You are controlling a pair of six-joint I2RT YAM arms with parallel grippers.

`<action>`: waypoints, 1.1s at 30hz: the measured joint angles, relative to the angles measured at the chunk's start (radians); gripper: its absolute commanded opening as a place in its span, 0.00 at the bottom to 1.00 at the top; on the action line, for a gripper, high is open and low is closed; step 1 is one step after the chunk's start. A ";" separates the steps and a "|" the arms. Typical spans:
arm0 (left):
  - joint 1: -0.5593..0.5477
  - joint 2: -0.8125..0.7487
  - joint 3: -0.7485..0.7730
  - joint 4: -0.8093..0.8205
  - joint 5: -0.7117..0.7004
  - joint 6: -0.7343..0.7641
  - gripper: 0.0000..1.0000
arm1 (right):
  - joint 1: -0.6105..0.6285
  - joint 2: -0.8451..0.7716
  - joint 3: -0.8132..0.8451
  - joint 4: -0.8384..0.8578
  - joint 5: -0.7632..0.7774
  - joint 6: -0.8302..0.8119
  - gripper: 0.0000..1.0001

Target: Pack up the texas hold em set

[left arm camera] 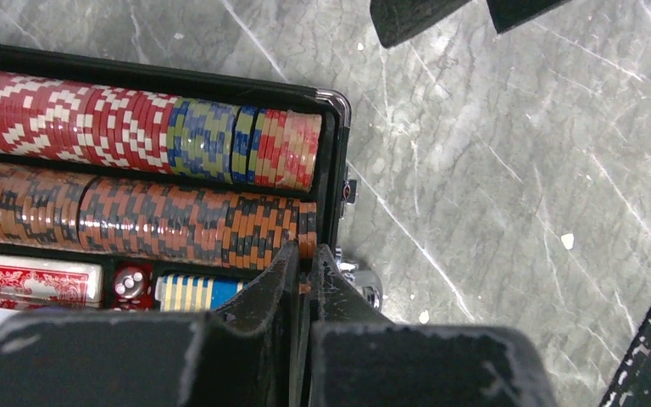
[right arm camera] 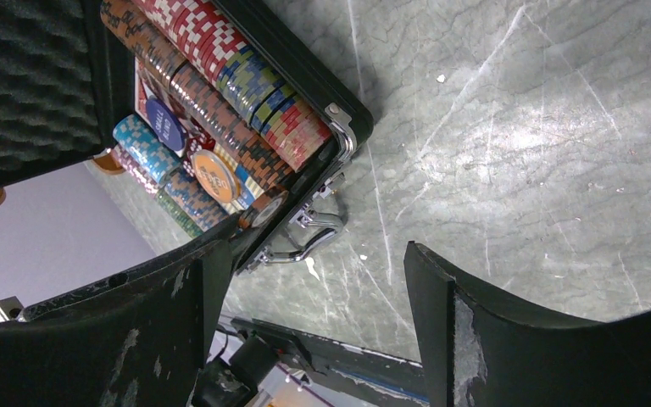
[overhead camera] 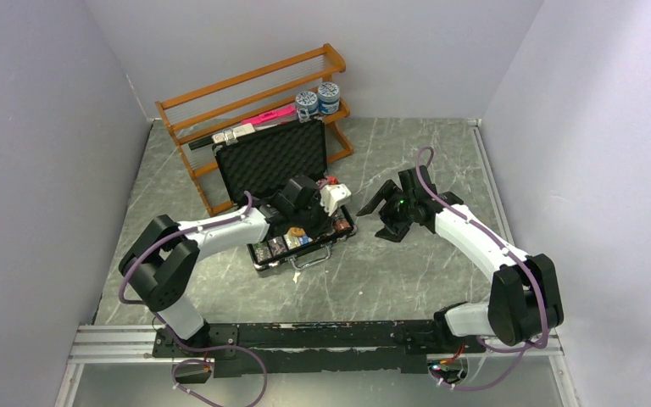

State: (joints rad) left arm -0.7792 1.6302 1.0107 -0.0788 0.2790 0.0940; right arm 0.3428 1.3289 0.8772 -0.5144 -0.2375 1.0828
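The black briefcase (overhead camera: pixel 262 257) lies open mid-table, its foam lid (overhead camera: pixel 271 161) leaning back. In the left wrist view it holds a red chip row (left arm camera: pixel 68 114), an orange-and-black chip row (left arm camera: pixel 136 220), a red card deck (left arm camera: pixel 30 284), a red die (left arm camera: pixel 131 284) and blue striped chips (left arm camera: pixel 195 291). My left gripper (left arm camera: pixel 307 252) is shut on an orange chip at the right end of the orange row. My right gripper (right arm camera: pixel 315 250) is open and empty, just right of the case. A blue button disc (right arm camera: pixel 165 127) lies inside.
An orange wooden rack (overhead camera: pixel 254 93) stands behind the case, with two blue-and-white jars (overhead camera: pixel 318 100) and a pink item (overhead camera: pixel 275 114) on it. Grey walls close in on the left, back and right. A metal rail (overhead camera: pixel 305 339) runs along the near edge.
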 measured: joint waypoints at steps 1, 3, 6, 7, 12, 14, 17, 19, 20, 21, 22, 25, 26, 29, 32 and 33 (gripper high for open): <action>-0.002 0.004 0.000 0.004 -0.008 0.000 0.08 | 0.000 0.000 0.000 0.000 0.000 0.000 0.79; -0.005 0.008 -0.001 0.011 -0.019 0.001 0.11 | 0.000 0.000 0.000 0.000 0.000 0.000 0.79; -0.016 0.013 0.000 0.019 -0.042 0.009 0.16 | 0.000 0.000 0.000 0.000 0.000 -0.001 0.79; -0.017 0.016 -0.001 0.022 -0.049 0.015 0.17 | 0.000 0.000 0.000 0.000 0.000 -0.001 0.79; -0.062 0.045 -0.001 0.027 -0.122 0.045 0.23 | 0.000 0.000 0.000 0.000 0.000 -0.001 0.79; -0.073 0.056 -0.001 0.027 -0.147 0.055 0.30 | 0.000 0.000 0.000 0.000 0.000 -0.001 0.79; -0.076 0.060 -0.003 0.028 -0.163 0.061 0.46 | 0.000 0.000 0.000 0.000 0.000 -0.001 0.79; -0.077 0.060 -0.003 0.028 -0.169 0.053 0.53 | 0.000 0.000 0.000 0.000 0.000 -0.002 0.78; -0.078 0.059 -0.003 0.029 -0.172 0.047 0.59 | 0.000 0.000 0.000 0.000 0.000 -0.002 0.70; -0.078 0.058 -0.004 0.029 -0.172 0.042 0.63 | 0.000 0.000 0.000 0.000 -0.001 -0.005 0.62; -0.078 0.054 -0.006 0.029 -0.172 0.033 0.65 | 0.000 0.000 0.000 0.002 -0.005 -0.013 0.56; -0.078 0.021 -0.013 0.028 -0.174 0.003 0.66 | -0.001 -0.005 -0.016 0.035 -0.031 -0.022 0.47; -0.078 0.000 -0.016 0.029 -0.176 -0.008 0.67 | -0.001 -0.016 -0.036 0.070 -0.046 -0.018 0.45; -0.077 -0.080 -0.026 0.037 -0.189 -0.037 0.66 | 0.000 -0.054 -0.094 0.161 -0.096 -0.010 0.39; -0.072 -0.158 -0.034 0.059 -0.202 -0.078 0.66 | 0.017 -0.048 -0.109 0.245 -0.151 0.000 0.38; -0.069 -0.182 -0.036 0.064 -0.209 -0.091 0.67 | 0.029 -0.035 -0.106 0.273 -0.164 -0.001 0.37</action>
State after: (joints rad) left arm -0.8478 1.4487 0.9745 -0.0143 0.0704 0.0032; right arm 0.3714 1.2942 0.7708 -0.2417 -0.4015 1.0821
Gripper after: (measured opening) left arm 0.661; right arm 0.387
